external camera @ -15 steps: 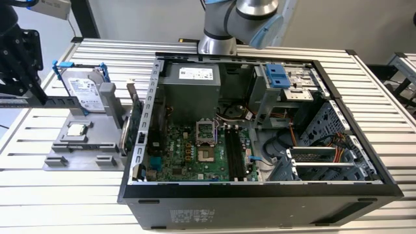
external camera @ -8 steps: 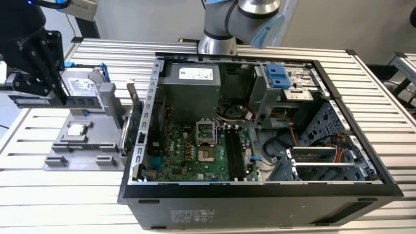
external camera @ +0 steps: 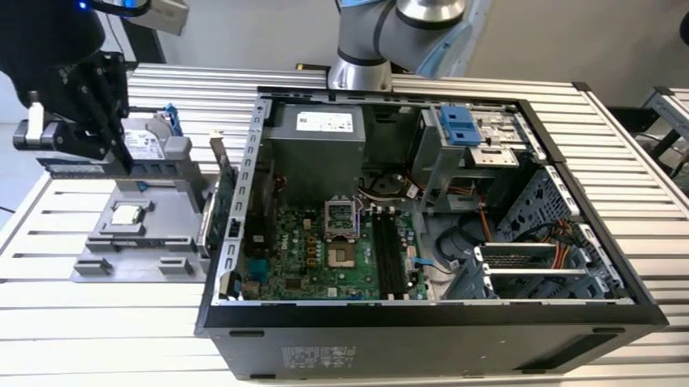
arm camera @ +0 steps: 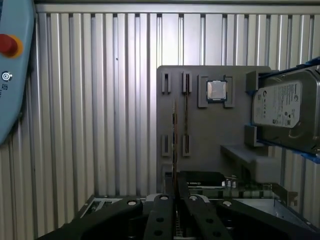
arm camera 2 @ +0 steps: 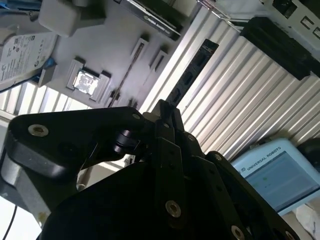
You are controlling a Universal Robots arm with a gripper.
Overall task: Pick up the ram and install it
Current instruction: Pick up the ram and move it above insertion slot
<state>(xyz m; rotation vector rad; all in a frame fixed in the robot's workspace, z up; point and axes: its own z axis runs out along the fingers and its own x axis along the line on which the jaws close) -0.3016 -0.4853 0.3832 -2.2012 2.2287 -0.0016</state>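
Observation:
The ram [external camera: 173, 168] is a long, thin dark stick, lying level above the grey parts holder [external camera: 140, 246] at the exterior view's left. My gripper [external camera: 121, 161] is shut on it near its middle. In the second wrist view the ram [arm camera 2: 192, 75] sticks out past the closed fingertips of the gripper [arm camera 2: 165, 107], and its small chips are showing. In the first wrist view the ram [arm camera: 174, 140] is seen edge-on, running out from the gripper [arm camera: 175, 197] over the holder [arm camera: 210, 140]. The black memory slots [external camera: 393, 254] lie on the motherboard inside the open computer case [external camera: 431, 322].
The holder also carries a processor chip [external camera: 127, 214], a blue-framed hard drive [external camera: 145, 145] and a green expansion card [external camera: 221, 189] standing on edge. The ribbed metal table [external camera: 64, 322] surrounds the case. A teach pendant [arm camera: 12, 75] lies on the table beside the holder.

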